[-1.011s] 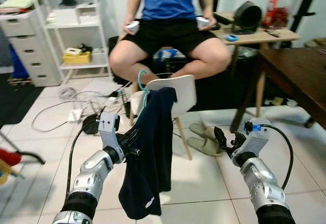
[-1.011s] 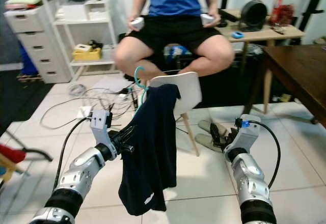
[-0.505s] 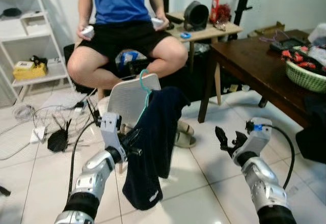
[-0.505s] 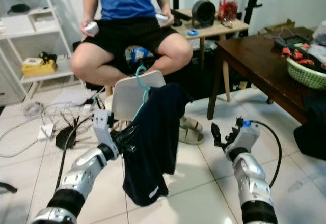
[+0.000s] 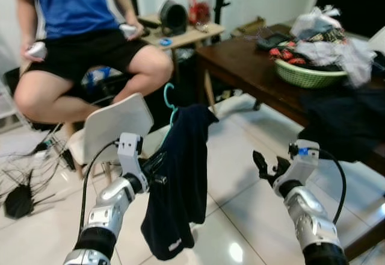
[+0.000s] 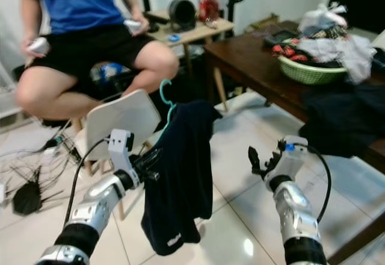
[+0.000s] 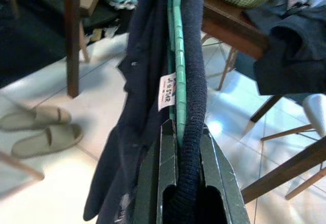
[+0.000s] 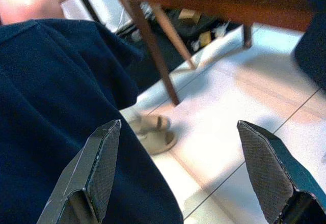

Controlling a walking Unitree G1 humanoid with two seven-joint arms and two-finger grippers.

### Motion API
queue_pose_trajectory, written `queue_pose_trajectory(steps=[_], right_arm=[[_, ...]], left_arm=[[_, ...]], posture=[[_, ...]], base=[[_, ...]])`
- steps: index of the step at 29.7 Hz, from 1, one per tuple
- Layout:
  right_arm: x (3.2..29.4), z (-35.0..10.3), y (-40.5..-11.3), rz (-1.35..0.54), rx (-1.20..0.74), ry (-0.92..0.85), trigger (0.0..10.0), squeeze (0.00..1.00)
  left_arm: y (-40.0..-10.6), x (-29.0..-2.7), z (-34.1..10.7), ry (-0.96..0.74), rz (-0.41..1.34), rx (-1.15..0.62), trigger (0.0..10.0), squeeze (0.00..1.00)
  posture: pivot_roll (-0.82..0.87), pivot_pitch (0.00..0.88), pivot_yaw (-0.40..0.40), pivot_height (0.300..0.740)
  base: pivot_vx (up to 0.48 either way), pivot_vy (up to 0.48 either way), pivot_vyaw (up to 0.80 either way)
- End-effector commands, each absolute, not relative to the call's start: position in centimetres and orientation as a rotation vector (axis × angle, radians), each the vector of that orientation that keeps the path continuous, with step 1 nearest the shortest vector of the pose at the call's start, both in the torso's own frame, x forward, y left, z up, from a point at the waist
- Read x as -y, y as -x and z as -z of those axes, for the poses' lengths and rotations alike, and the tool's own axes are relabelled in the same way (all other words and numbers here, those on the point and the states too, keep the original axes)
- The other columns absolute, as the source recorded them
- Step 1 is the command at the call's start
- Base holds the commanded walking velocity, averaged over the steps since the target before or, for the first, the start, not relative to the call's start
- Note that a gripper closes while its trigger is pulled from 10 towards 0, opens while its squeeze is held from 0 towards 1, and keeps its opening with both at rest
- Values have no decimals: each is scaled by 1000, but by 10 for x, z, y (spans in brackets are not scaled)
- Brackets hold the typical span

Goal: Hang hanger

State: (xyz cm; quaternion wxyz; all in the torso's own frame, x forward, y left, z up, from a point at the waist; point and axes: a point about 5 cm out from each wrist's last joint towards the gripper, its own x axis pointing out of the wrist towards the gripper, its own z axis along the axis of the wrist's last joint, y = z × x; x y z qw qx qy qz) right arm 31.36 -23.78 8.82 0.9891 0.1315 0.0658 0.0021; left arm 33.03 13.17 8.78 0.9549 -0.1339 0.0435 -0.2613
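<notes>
From the head you see the left gripper (image 5: 157, 167) holding up a teal hanger (image 5: 169, 101) draped in a dark navy shirt (image 5: 179, 180). The left wrist view adds that the fingers (image 7: 220, 183) are clamped on the hanger's green bar and the shirt's collar, a white label just beyond the tips. Most of the hanger is buried in cloth. The right gripper (image 5: 264, 165) hangs spread wide, holding nothing, with the shirt beside one finger (image 8: 97, 170).

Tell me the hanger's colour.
Teal green hanger, clearest in the left wrist view, pinched with the shirt by the left gripper.
</notes>
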Motion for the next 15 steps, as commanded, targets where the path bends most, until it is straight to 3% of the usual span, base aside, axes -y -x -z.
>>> queue_pose_trajectory(steps=[1,15], right_arm=[[231,-85,-312,-19,-132,-294,10000,0],[232,-87,-312,9,-63,-314,10000,0]], left_arm=[[-331,-137,-92,248,522,-58,10000,0],[-330,-136,-85,155,519,-89,10000,0]], posture=[[-52,0,64,740],[19,0,153,740]], base=[[0,0,-763],[0,0,-762]])
